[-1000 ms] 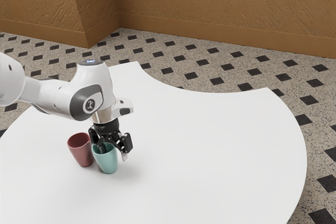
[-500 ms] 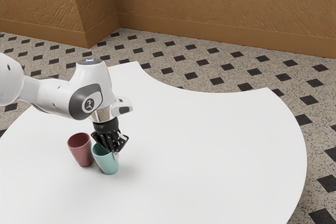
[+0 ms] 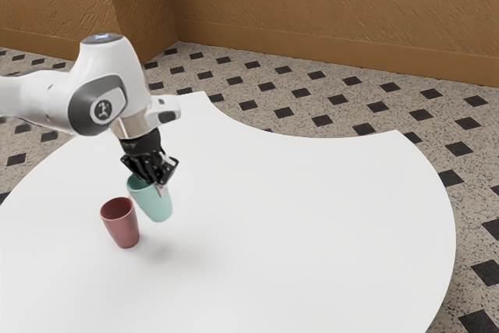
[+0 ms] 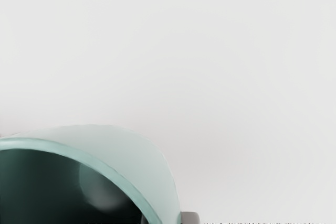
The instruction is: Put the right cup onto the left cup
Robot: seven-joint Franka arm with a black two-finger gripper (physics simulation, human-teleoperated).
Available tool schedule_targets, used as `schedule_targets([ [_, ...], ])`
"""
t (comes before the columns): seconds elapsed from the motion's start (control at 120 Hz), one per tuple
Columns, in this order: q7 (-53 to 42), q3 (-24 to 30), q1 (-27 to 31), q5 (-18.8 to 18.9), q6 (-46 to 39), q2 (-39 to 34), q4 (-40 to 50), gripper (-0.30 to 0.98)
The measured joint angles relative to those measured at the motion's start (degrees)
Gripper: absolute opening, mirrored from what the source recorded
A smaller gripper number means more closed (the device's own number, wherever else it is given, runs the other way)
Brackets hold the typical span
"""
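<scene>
Grasping one of two cups with a single gripper (image 3: pixel 158 184): one teal cup (image 3: pixel 156 206), pinched at the rim, slightly tilted above one white desk (image 3: pixel 312 216), near one red cup (image 3: pixel 122 228) standing upright on that surface.

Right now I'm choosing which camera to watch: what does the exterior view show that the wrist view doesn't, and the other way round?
Exterior view: the maroon cup standing on the table, the claw shut on the teal cup above it, the white arm, the brown wall and the floor.
Wrist view: the dark inside of the teal cup, close up.
Both: the teal cup's rim and the white table.
</scene>
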State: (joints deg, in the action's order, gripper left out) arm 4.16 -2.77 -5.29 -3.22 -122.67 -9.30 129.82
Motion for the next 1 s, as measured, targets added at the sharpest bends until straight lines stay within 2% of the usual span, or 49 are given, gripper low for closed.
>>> schedule_targets([
  [0.217,-0.35,-2.72,-0.06,2.03,6.62,-5.2,-1.86,-0.1],
  [0.45,-1.43,-6.24,0.03,4.56,10.64,-6.05,-2.4,-0.1],
  [0.742,-2.52,-8.64,0.04,7.08,10.17,-4.68,-2.57,-0.1],
  [1.0,-3.09,-8.92,0.06,7.7,7.66,-1.36,-2.51,-0.1],
])
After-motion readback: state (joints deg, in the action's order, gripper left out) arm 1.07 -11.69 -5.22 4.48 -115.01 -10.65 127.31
